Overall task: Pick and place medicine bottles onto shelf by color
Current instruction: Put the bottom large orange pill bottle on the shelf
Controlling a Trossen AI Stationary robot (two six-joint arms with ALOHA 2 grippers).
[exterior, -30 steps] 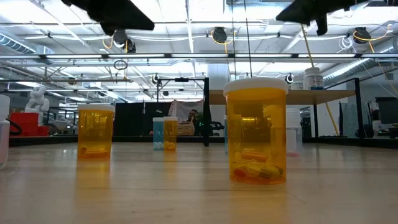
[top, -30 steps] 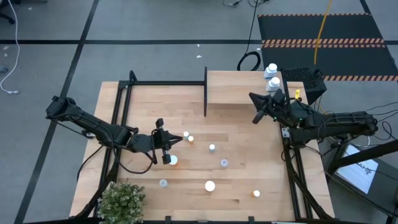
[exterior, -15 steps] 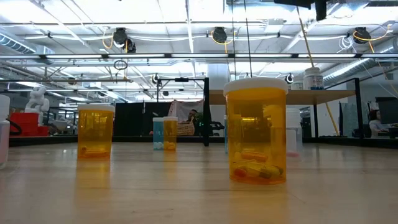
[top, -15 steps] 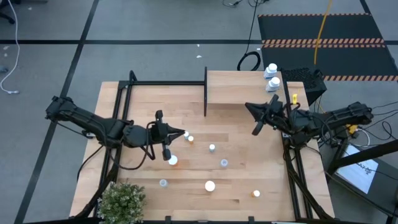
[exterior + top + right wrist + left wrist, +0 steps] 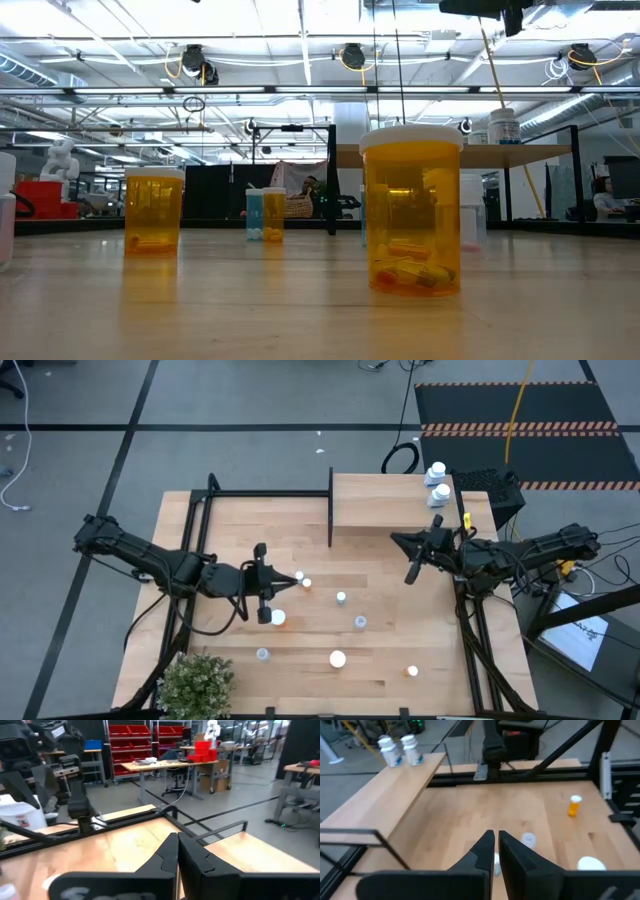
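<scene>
Waiting Over Scattered Medicine Bottles

Standing loose across the near tabletop [image 5: 390, 650] are small medicine bottles [image 5: 338, 658], orange and pale ones mixed. Likely light, rigid and slick; best pinched around the body under the cap. At nine o'clock, the left gripper [image 5: 263, 582] has its fingers nearly together. At three o'clock, the right gripper [image 5: 421, 556] has its fingers pressed together, empty. Farther, the shelf [image 5: 385, 500] carries two bottles [image 5: 438, 478] at one o'clock.

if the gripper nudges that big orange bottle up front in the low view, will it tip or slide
The big orange bottle stands upright on a flat base about as wide as its white cap, so it probably slides rather than tips. Only a few pills lie at its bottom, so it is likely light and may skid easily.
</scene>
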